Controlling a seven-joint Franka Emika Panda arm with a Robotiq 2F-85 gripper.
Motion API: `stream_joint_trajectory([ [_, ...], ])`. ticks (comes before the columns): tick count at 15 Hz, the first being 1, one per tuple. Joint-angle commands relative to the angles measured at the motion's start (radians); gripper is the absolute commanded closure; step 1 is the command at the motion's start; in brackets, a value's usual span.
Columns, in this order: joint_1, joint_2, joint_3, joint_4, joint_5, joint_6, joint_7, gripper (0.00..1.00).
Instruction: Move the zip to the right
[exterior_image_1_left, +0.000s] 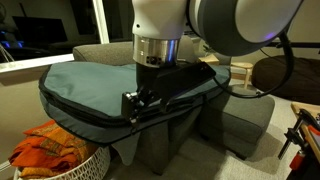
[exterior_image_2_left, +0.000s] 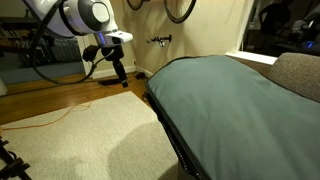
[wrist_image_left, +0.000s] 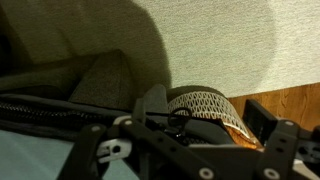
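End effector (exterior_image_1_left: 133, 112) splayed, zipper band (exterior_image_1_left: 85, 112) — long, black

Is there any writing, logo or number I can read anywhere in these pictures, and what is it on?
None can be read. The robot arm, the teal-grey bag and the basket show no legible word, brand, number or sign in any view.

We note a teal-grey bag (exterior_image_1_left: 95, 82) edged by a black zipper band (exterior_image_1_left: 85, 112), orange cloth (exterior_image_1_left: 45, 148) in a whitish basket (exterior_image_1_left: 92, 163), a grey couch (exterior_image_1_left: 245, 120), beige carpet (exterior_image_2_left: 90, 135).
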Motion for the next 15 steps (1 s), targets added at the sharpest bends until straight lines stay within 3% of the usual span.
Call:
stream_joint_trajectory([
  [1, 0.042, 0.042, -0.05, 0.022, -0.008, 0.069, 0.022, 0.0],
  [15, 0.21, 0.265, -0.25, 0.17, 0.034, 0.196, 0.04, 0.0],
])
